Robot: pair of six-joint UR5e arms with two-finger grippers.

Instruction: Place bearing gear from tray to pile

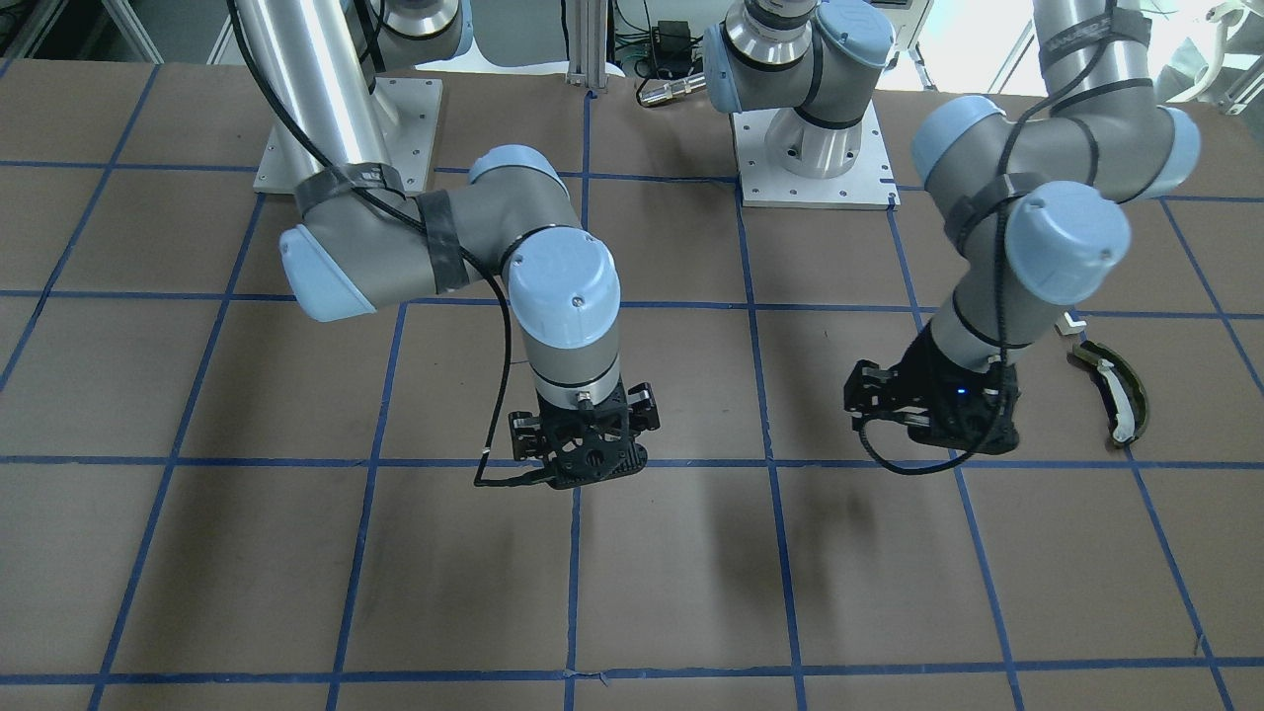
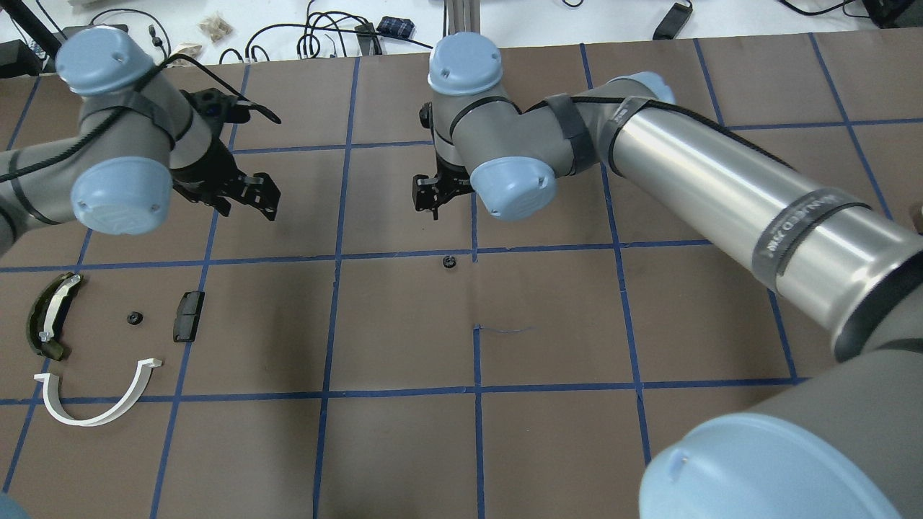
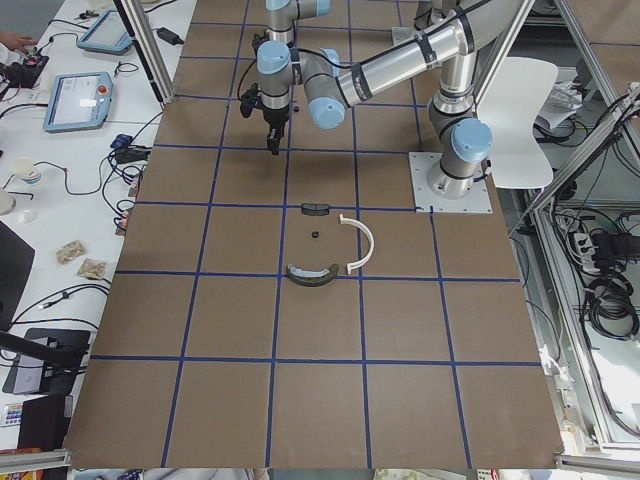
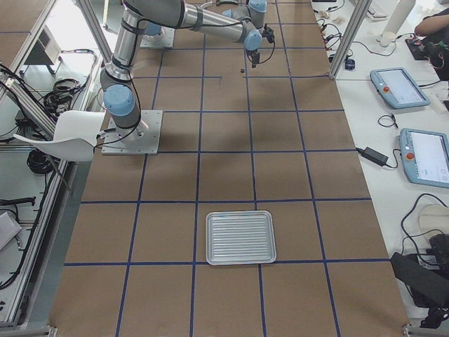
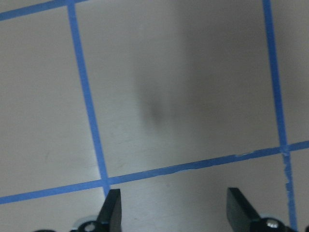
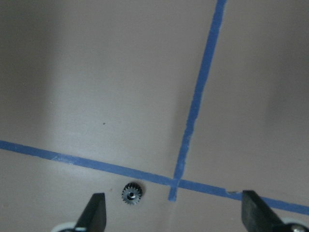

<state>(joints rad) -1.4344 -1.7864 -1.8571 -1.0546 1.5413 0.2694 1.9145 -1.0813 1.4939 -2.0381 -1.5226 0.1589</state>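
Observation:
A small dark toothed bearing gear (image 2: 448, 262) lies on the brown table beside a blue tape crossing; it also shows in the right wrist view (image 6: 132, 193). My right gripper (image 2: 430, 197) hovers above and just beyond it, open and empty, its fingertips (image 6: 96, 212) wide apart. The pile lies at the table's left: a white half-ring (image 2: 97, 404), a black block (image 2: 189, 316), an olive curved piece (image 2: 50, 313) and a small black round part (image 2: 133, 318). My left gripper (image 2: 252, 194) hangs open and empty beyond the pile, over bare table (image 5: 176, 212).
The ribbed metal tray (image 4: 240, 237) sits far off at the table's right end and holds nothing. Blue tape lines grid the brown table. Cables and devices lie on the white bench beyond the far edge (image 2: 324, 36).

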